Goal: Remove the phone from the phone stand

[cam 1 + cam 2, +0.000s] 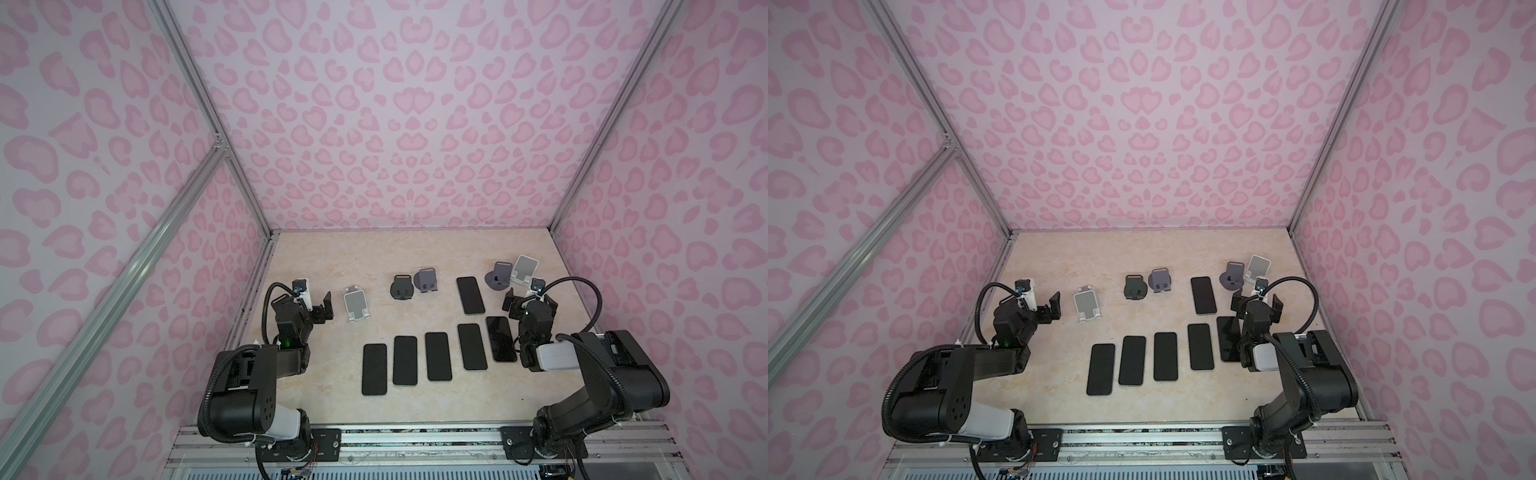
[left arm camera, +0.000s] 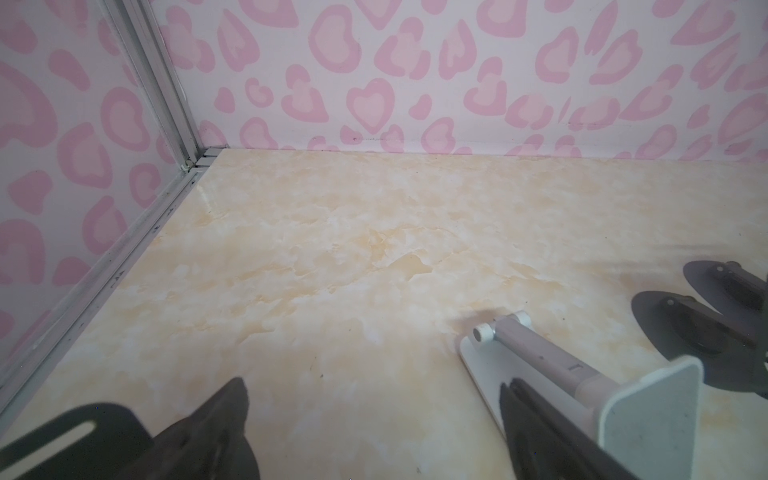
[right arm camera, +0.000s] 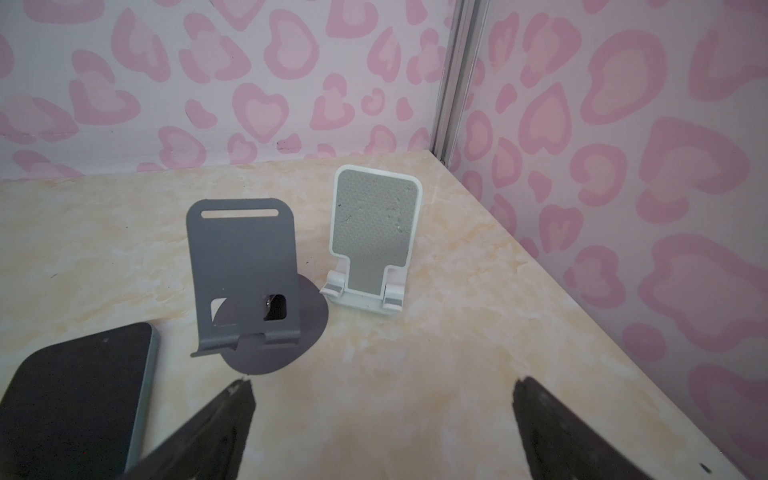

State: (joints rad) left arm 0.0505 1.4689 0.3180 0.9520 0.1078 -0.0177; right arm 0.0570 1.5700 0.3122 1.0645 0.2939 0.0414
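Gaping empty, left fingers (image 2: 226, 415) and right fingers (image 3: 232, 415) sit near bare stands (image 3: 245, 257); only a top view shows the phone row (image 1: 437, 356).

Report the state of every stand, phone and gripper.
Left white stand, empty.
Black stand, empty.
Middle grey stand, empty.
Right grey stand, empty.
Right white stand, empty.
Phones, all six flat on the table.
Left gripper, open, holding nothing.
Right gripper, open, holding nothing.
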